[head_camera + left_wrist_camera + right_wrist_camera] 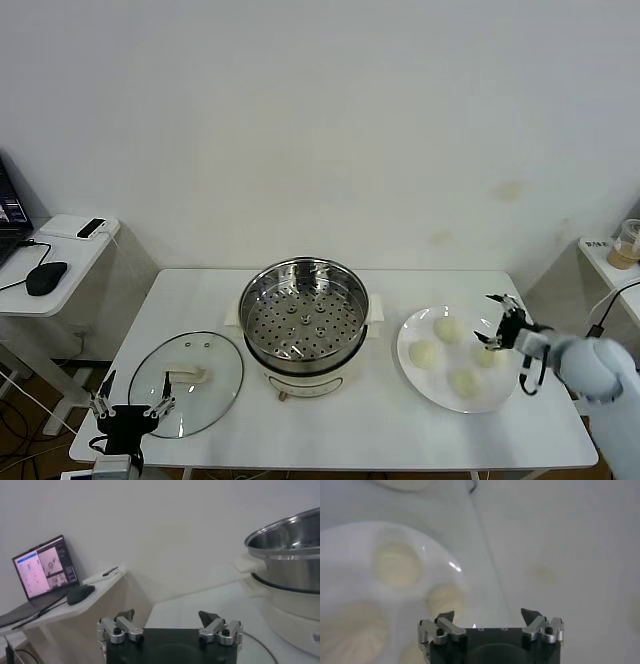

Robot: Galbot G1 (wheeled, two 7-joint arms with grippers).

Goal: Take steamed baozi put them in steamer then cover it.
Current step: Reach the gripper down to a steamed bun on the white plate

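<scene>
Right gripper fully open, empty, hovering over far right edge of white plate, just above nearest of four baozi. All four still on plate, right of steamer. Steamer centre of table, uncovered, perforated tray empty. Glass lid flat on table, left of steamer, handle up. Left gripper parked at near left table edge, by lid rim, fully open, holding nothing.
</scene>
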